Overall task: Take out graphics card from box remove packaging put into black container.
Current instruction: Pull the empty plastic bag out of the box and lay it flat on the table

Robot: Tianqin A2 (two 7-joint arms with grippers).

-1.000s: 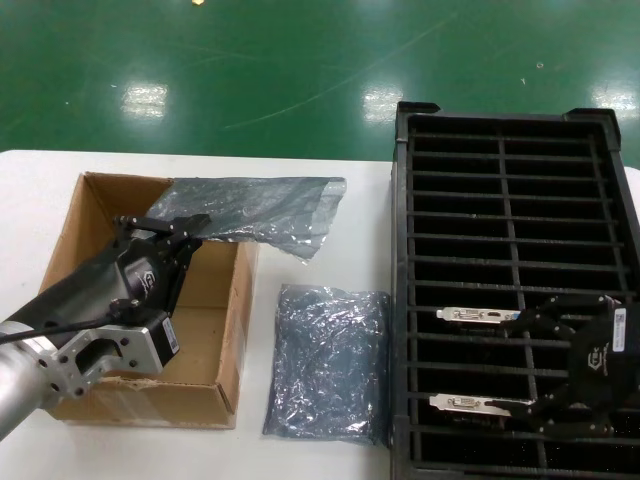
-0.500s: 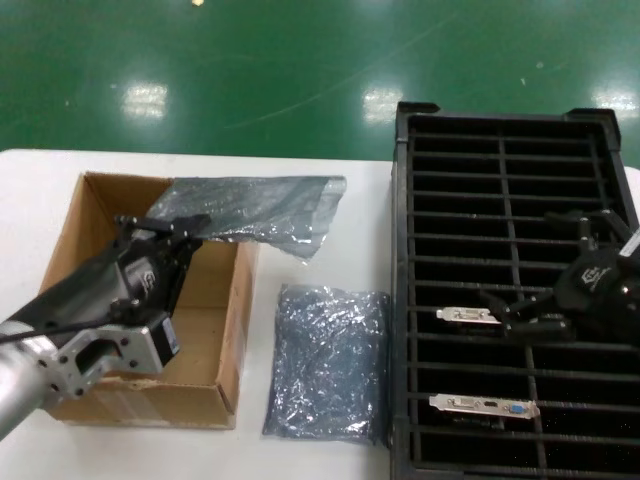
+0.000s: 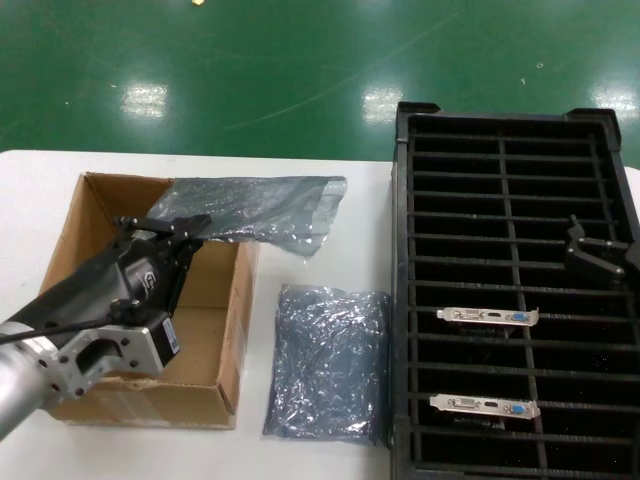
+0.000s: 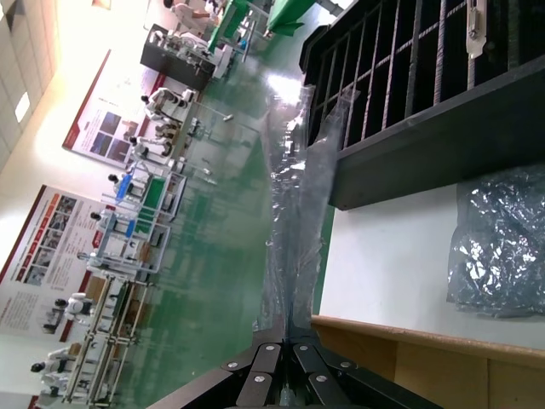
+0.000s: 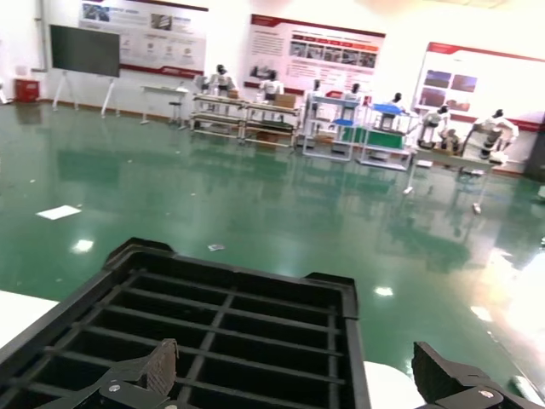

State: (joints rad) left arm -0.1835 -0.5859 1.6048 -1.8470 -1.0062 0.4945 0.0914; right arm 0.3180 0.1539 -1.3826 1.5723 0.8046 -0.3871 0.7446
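Our left gripper (image 3: 165,232) pinches the empty packaging (image 3: 255,213) above the box (image 3: 215,385), ready to discard it; both graphics cards (image 3: 488,317) sit slotted in the black container (image 3: 500,135), so our right gripper (image 5: 294,375) hangs open

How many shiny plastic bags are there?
2. One crinkly grey translucent plastic bag lies flat on the white table; the other hangs over the brown cardboard box, pinched in the left gripper.

White table (image 3: 330,205); green glossy floor (image 3: 280,70); wall posters (image 5: 315,55).
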